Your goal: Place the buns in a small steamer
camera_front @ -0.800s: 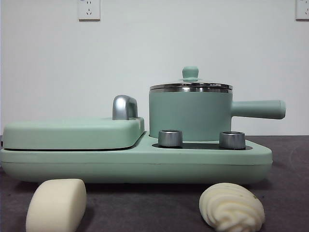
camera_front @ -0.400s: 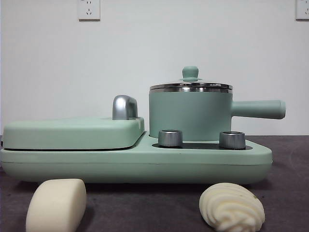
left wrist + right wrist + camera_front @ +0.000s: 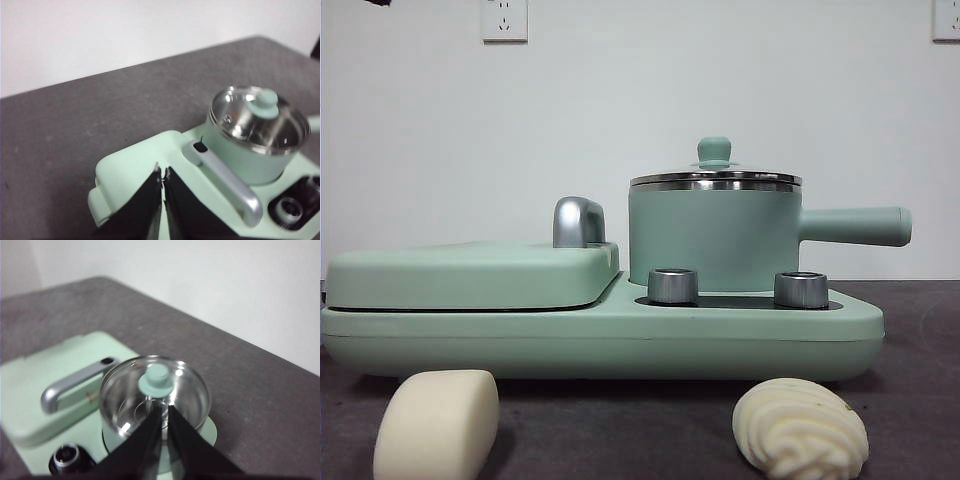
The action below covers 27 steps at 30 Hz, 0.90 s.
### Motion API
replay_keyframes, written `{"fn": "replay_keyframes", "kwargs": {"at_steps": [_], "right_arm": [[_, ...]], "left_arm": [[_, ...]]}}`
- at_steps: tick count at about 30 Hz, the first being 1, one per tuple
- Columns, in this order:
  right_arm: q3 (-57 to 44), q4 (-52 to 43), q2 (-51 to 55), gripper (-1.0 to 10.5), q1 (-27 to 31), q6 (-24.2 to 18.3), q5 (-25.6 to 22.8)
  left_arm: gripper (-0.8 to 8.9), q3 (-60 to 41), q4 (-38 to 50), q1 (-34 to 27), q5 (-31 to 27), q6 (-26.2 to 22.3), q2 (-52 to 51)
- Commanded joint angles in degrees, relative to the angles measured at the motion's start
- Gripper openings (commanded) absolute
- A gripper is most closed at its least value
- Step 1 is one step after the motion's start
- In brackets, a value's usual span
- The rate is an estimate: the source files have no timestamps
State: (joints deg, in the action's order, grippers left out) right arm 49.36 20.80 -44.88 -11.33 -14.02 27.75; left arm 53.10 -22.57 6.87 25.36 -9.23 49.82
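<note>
A mint green cylindrical small steamer [image 3: 714, 236] with a steel rim stands on the right half of a mint green cooking appliance base [image 3: 600, 335], which sits on the dark grey worktop [image 3: 650, 430]. Its glass lid with a green knob [image 3: 714, 150] is on, and its straight green side handle [image 3: 855, 226] points toward the worktop's right edge. Two steel dials [image 3: 672, 285] stand on the base in front of the pot. On the left half of the base lies a flat green hinged grill plate [image 3: 470, 275] with a curved steel handle [image 3: 578, 221].

The two cream-white buns lie on the worktop near its front edge, just before the base and well apart from each other: the smooth rounded block bun [image 3: 437, 424] toward the left, the oval bun with swirled ridges [image 3: 800, 427] toward the right, below the steamer.

The left claw [image 3: 161, 172] hangs above the grill plate with its black jaws pressed together and nothing between them. The right claw [image 3: 164, 412] is held high, well away from the steamer's lid and knob, jaws likewise closed and empty.
</note>
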Motion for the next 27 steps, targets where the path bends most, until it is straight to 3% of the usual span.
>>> {"fn": "replay_keyframes", "kwargs": {"at_steps": [1, 3, 7, 16, 27], "right_arm": [[1.2, 0.5, -0.3, 1.7, -1.2, -5.1, -2.1], [1.2, 0.8, -0.3, 2.5, -1.6, -5.0, -3.3], [1.2, 0.8, -0.3, 2.7, -1.6, -5.0, -3.8], [1.2, 0.7, -0.3, 2.7, -1.6, -4.2, -3.8], [1.2, 0.7, -0.3, 2.7, -1.6, -1.4, -3.7]], "left_arm": [[0.46, 1.3, 0.8, 0.5, 0.3, -5.3, 0.4], [1.36, 1.3, 1.4, 0.8, 0.3, -5.3, 0.4], [2.59, 1.3, 1.5, 1.2, 0.3, -5.2, 0.4], [2.58, 1.3, 4.8, 6.1, 0.3, -1.4, 2.2], [2.49, 1.3, 22.9, 19.3, -0.1, 1.9, 16.2]]}}
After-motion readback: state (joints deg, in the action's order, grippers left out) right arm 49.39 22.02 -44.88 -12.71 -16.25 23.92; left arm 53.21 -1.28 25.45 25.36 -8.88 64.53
